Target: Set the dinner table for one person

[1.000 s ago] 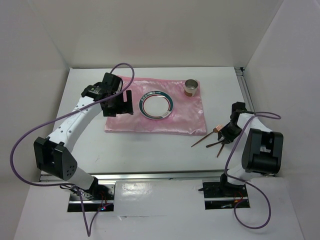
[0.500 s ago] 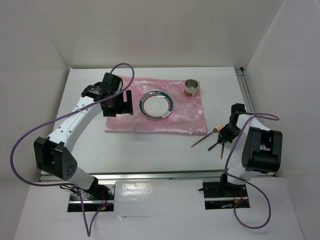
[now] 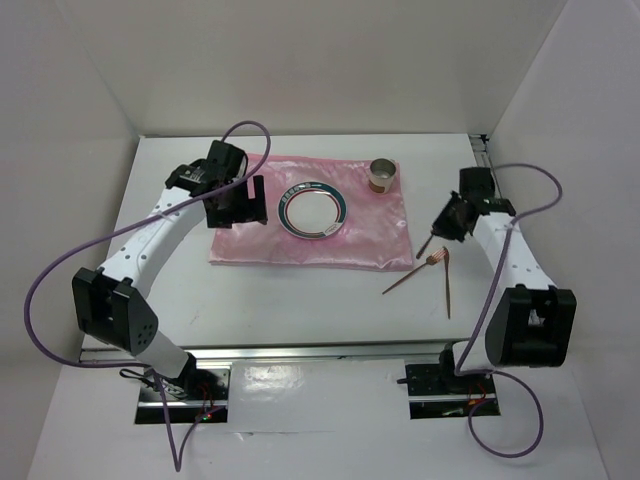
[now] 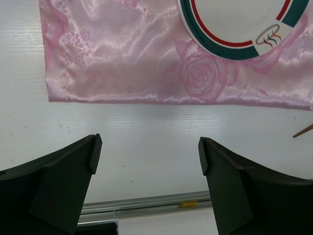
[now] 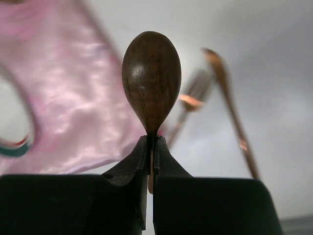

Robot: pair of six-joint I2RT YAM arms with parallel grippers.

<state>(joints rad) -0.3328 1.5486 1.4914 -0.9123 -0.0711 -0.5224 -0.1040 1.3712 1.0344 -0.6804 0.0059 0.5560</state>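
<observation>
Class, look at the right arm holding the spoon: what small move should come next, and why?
Probably carry the spoon over the pink cloth, right of the plate, and lower it: the right gripper is shut on it in the air, and that spot looks bare.

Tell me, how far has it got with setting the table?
Done: the pink cloth is spread, with the plate and metal cup on it. In hand: the right pincer is shut on a wooden spoon. Left: two copper-toned utensils lie on the bare tabletop right of the cloth. The left pincer is open, empty.
</observation>
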